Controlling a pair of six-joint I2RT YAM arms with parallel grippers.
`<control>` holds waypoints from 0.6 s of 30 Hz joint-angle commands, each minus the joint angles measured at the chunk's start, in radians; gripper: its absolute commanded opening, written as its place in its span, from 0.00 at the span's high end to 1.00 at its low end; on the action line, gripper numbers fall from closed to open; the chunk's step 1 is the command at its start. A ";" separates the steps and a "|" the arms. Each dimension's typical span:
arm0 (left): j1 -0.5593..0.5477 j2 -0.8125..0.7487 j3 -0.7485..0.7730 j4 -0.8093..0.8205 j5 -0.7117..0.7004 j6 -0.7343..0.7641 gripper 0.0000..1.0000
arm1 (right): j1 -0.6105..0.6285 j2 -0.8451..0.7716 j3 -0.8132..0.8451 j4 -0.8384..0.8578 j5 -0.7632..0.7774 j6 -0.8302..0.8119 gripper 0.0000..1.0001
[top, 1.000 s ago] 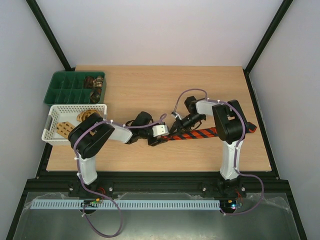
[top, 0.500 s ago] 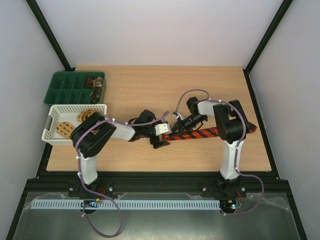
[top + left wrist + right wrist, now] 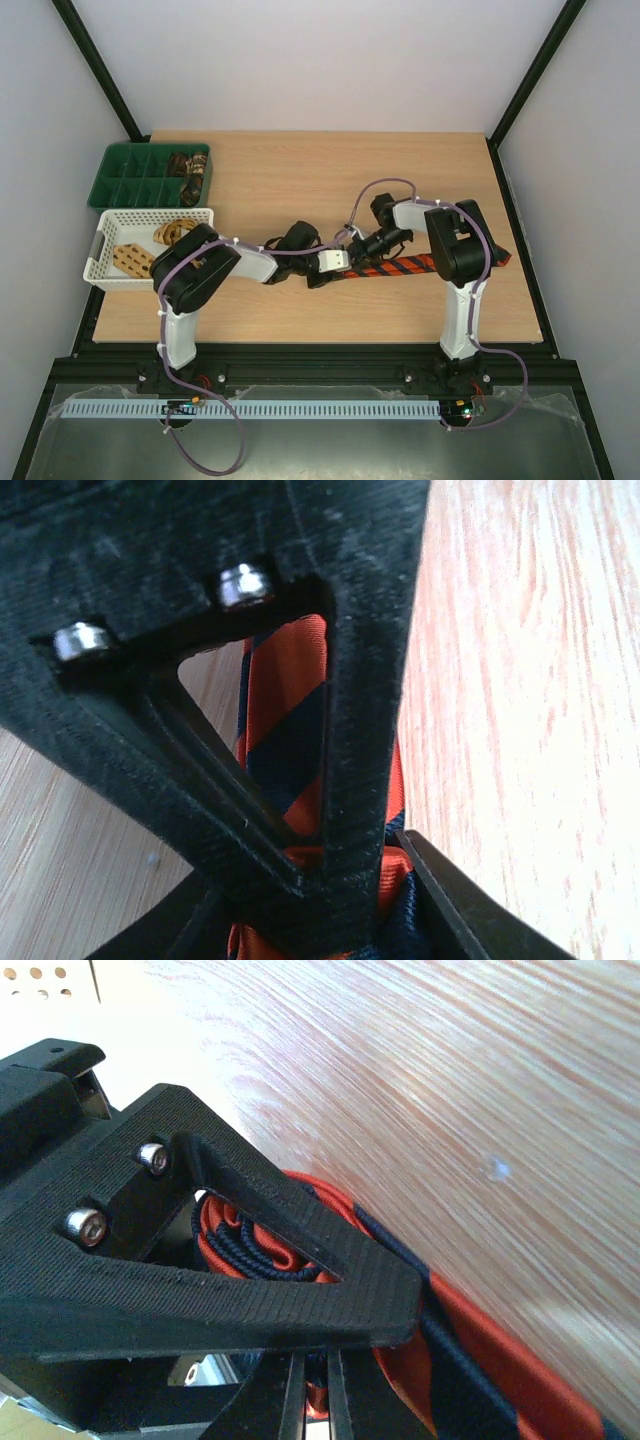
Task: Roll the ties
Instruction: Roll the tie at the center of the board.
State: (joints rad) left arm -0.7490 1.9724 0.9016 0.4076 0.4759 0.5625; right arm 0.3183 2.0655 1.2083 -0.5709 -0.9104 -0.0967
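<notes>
A red-and-black striped tie lies flat across the table's right middle, its left end wound into a small roll. My left gripper reaches in from the left. In the left wrist view its fingers press both sides of the tie's roll, and the gripper is shut on it. My right gripper comes down on the same roll from behind. The right wrist view shows the coiled tie layers under one finger, with the gripper shut on a thin fold of fabric.
A white lattice basket holding tan patterned ties stands at the left edge. Behind it, a green compartment tray has brown rolled ties in its right cells. Black frame posts rise at both back corners.
My left gripper has moved right, up to the roll, opening wide and then closing on it. The right gripper has stayed shut at the roll, hardly moving.
</notes>
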 commanded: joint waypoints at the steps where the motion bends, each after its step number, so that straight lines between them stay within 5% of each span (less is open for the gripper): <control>1: 0.024 0.001 -0.083 -0.157 -0.089 0.079 0.66 | 0.019 0.036 0.053 -0.021 0.037 0.017 0.99; 5: 0.036 -0.003 -0.086 -0.172 -0.086 0.115 0.75 | 0.019 0.054 0.069 -0.035 0.073 0.014 0.99; 6: 0.040 -0.003 -0.083 -0.173 -0.073 0.114 0.69 | 0.019 0.064 0.066 -0.035 0.099 0.007 0.99; 9: 0.060 -0.029 -0.092 -0.150 0.005 0.091 0.32 | 0.017 0.100 0.061 -0.034 0.152 -0.013 0.98; 11: 0.079 -0.066 -0.114 -0.109 0.062 0.057 0.21 | 0.015 0.121 0.059 -0.031 0.174 -0.017 0.99; 18: 0.114 -0.096 -0.164 0.049 0.144 -0.120 0.17 | 0.005 0.156 0.050 -0.006 0.227 -0.020 0.99</control>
State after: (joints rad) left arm -0.6445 1.8847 0.7715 0.4137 0.5629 0.5331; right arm 0.3283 2.1365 1.2797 -0.5819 -0.9081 -0.1009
